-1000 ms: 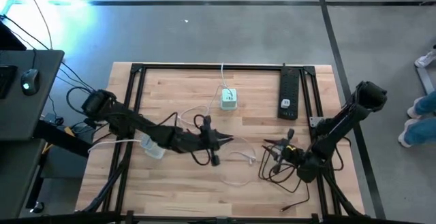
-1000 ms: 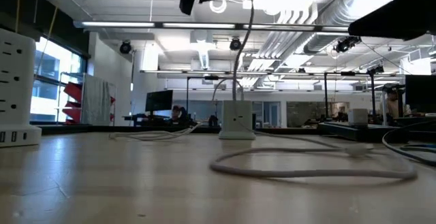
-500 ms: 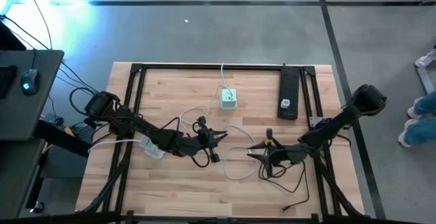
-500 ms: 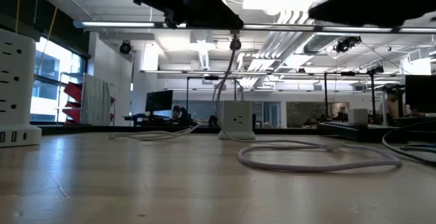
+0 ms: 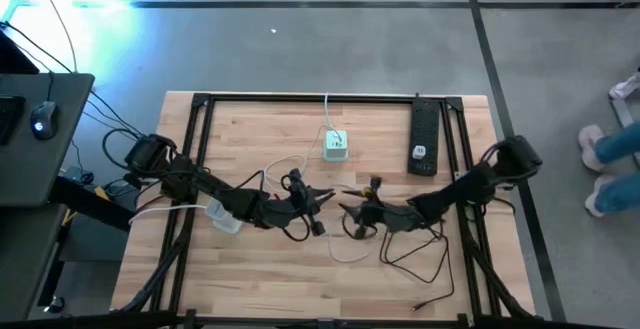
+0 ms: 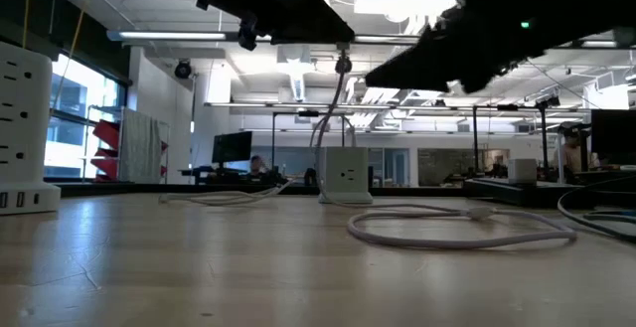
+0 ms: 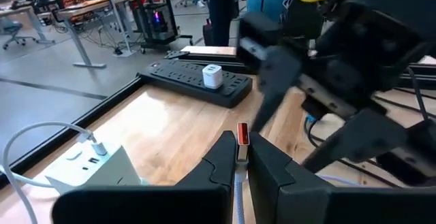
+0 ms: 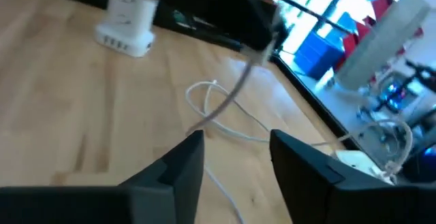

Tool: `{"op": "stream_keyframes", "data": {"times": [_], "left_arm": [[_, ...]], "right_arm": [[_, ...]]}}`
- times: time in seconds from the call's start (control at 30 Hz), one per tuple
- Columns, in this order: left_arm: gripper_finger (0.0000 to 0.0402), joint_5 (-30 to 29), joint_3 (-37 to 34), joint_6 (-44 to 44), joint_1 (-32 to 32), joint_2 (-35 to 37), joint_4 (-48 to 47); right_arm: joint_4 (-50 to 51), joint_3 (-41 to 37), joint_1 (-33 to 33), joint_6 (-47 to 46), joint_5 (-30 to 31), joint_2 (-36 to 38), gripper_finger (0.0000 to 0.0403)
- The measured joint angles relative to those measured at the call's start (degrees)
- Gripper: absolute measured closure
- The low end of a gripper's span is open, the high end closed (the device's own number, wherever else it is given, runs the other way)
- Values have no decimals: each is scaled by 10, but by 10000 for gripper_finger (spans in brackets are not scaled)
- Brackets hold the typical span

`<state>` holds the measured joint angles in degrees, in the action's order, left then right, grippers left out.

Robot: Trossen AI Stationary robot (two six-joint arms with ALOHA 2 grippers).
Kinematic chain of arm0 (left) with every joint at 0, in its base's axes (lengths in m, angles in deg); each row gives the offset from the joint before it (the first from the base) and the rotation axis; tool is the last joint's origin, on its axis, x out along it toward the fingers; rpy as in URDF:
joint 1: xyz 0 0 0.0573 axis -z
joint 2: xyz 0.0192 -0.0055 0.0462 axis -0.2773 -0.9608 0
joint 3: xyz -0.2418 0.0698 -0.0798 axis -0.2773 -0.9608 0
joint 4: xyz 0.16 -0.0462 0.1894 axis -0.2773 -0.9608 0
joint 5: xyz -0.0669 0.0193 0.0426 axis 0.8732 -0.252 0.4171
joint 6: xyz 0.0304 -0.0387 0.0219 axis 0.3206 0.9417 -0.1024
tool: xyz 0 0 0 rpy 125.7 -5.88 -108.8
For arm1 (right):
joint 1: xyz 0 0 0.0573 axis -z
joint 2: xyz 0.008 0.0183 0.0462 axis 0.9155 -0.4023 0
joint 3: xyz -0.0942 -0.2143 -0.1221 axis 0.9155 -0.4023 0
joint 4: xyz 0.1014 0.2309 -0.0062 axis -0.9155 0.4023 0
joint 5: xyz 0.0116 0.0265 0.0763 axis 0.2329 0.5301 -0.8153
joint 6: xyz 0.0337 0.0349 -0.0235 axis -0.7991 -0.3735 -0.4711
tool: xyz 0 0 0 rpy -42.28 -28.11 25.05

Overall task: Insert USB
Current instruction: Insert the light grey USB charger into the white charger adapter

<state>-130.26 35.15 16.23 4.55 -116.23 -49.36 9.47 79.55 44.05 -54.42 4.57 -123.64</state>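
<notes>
High view: my left gripper sits mid-surface, pressed together on the USB plug, white cable trailing below; the right gripper is just beside it, spread. The white charger hub stands further back.

Low view: plug hangs above the surface, hub behind.

Left wrist view: plug is pinched between the fingertips, pointing up.

Right wrist view: fingers are spread, nothing held.

I'd take the plug squarely before letting go, then line it up with a port.
</notes>
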Motion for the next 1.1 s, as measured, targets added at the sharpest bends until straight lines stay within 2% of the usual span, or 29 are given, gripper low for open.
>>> {"op": "stream_keyframes", "data": {"times": [0.07, 0.17, 0.3, 0.4, 0.53, 0.6, 0.67, 0.87, 0.97, 1.1], "left_arm": [[401, -1, 0, 1, 0, 0, 0], [401, -5, 0, 2, 0, 0, 1], [401, -6, 0, 2, 0, 0, 7], [401, -13, 0, 5, 0, 0, 8], [400, -31, 0, 21, 0, 0, 8], [396, -34, 0, 24, -1, 0, 8], [389, -26, 0, 18, -2, 0, 8], [358, 3, 0, -55, 4, 0, 7], [340, -6, 0, -118, 18, 1, 9], [320, -57, 3, -195, 43, 2, 9]], "right_arm": [[-1, 13, 13, -15, -31, -5, 222], [-3, 28, 29, -28, -45, -7, 221], [-3, 33, 40, -28, -60, -7, 242], [-8, 33, 40, -30, -63, -7, 282], [-8, 33, 40, -44, -62, -7, 373], [-8, 33, 41, -45, -61, -7, 393], [-8, 33, 40, -59, -63, -7, 398], [-24, 17, 43, -75, -134, -6, 402], [-24, -7, 49, -78, -171, 3, 402], [-72, -48, 55, -79, -244, 25, 402]]}}
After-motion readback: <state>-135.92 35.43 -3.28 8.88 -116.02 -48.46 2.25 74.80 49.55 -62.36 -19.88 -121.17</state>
